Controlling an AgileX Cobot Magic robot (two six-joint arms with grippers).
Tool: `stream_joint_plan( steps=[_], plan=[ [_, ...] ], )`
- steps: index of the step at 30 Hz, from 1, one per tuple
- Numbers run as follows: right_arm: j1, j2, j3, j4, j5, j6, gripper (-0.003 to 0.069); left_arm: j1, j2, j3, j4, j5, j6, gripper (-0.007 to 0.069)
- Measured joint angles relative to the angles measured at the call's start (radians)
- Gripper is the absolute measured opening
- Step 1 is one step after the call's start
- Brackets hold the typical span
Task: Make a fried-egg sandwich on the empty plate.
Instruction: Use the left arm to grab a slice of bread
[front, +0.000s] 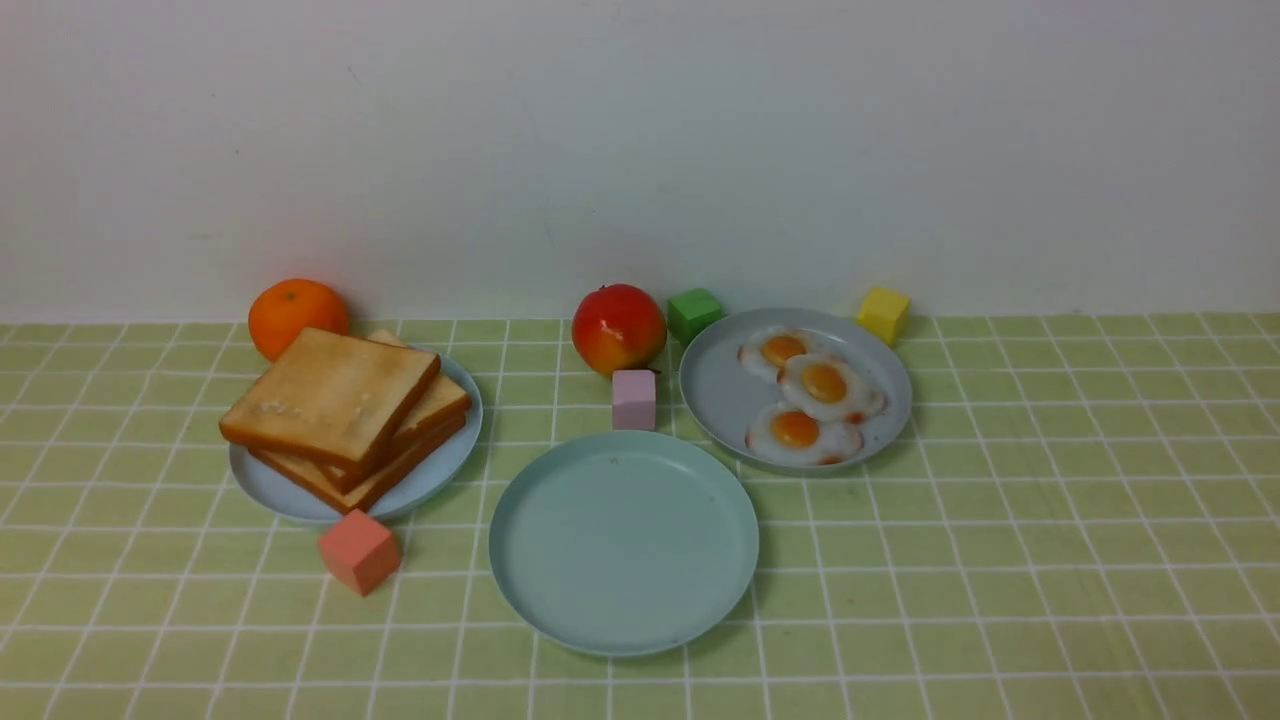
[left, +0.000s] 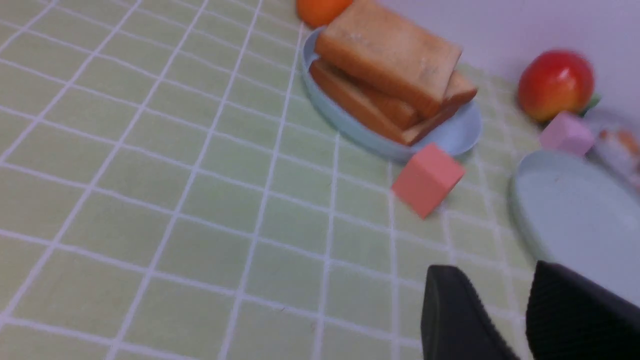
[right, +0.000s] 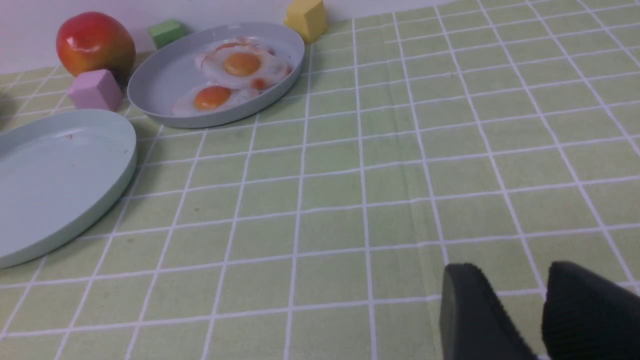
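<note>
Plate (front: 623, 540) flat, round, rim upward

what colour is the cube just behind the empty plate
Pale pink. The cube shows best in the front view.

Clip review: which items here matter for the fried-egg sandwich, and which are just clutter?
For the job: toast slices, fried eggs, empty aqua plate; also the toast's plate and the eggs' plate, as sources.

Just lying about: orange, red apple, green cube, yellow cube, pale pink cube, salmon cube.
</note>
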Motion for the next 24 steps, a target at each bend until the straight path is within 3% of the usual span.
stream_joint_plan(
  steps=[5, 8, 11, 13, 17, 20, 24],
  plan=[
    [0.000, 0.000, 0.000, 0.000, 0.000, 0.000, 0.0241, 0.000, 0.000, 0.000, -0.296, -0.186, -0.194, 0.0238],
    [0.000, 0.000, 0.000, 0.000, 0.000, 0.000, 0.0241, 0.000, 0.000, 0.000, -0.413, -0.264, -0.249, 0.0238],
    [0.000, 0.000, 0.000, 0.000, 0.000, 0.000, 0.0241, 0.000, 0.000, 0.000, -0.443, -0.285, -0.258, 0.0230],
    [0.000, 0.000, 0.000, 0.000, 0.000, 0.000, 0.0241, 0.000, 0.000, -0.032, -0.445, -0.220, -0.252, 0.0200],
    [0.000, -0.001, 0.000, 0.000, 0.000, 0.000, 0.0241, 0.000, 0.044, -0.154, -0.399, -0.052, -0.141, 0.0124],
    [0.000, -0.001, 0.000, 0.000, 0.000, 0.000, 0.0241, -0.002, 0.213, -0.314, -0.374, 0.191, 0.073, 0.0057],
    [0.000, -0.001, 0.000, 0.000, 0.000, 0.000, 0.0241, -0.073, 0.457, -0.537, -0.357, 0.417, 0.307, 0.0028]
  ],
)
